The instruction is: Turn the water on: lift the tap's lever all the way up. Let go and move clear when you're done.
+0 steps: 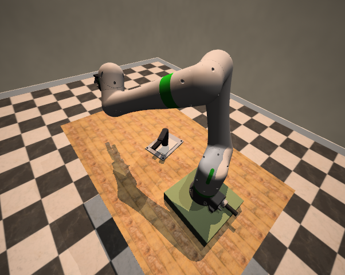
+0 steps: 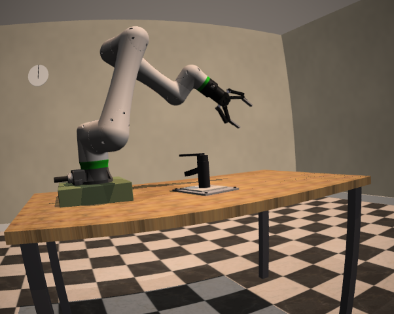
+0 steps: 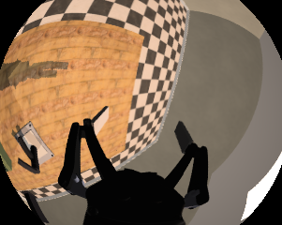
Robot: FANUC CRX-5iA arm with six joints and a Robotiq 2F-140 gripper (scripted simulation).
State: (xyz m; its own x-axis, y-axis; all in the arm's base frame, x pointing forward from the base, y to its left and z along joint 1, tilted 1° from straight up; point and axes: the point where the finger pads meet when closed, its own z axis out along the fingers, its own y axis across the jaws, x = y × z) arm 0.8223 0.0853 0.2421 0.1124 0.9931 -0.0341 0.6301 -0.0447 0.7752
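The black tap [image 2: 203,170] stood upright on a flat grey plate [image 2: 220,190] near the middle of the wooden counter [image 2: 156,209]. Its lever [image 2: 191,155] sat at the very top and stuck out flat to one side. It was not lifted. A short spout [image 2: 191,171] stuck out lower down on the same side. In the top view, the tap [image 1: 164,136] and its plate [image 1: 174,145] sat a little way from the arm's base.

The hand [image 2: 237,110] hung high in the air, up above the tap and off to the side away from the base. It was well apart from the lever. Its two black fingers [image 2: 239,94] were spread as wide as they could go, and nothing was between them. In the wrist view, the hand [image 3: 141,127] pointed past the counter's edge toward the checkered floor [image 3: 159,56], and the tap [image 3: 30,161] looked small at the far left.

The white arm [image 2: 118,101] with green bands rose from a green block [image 2: 95,194] at one end of the counter. It bent at the top and reached down toward the hand. A round white thing [image 2: 38,74] hung on the wall behind.
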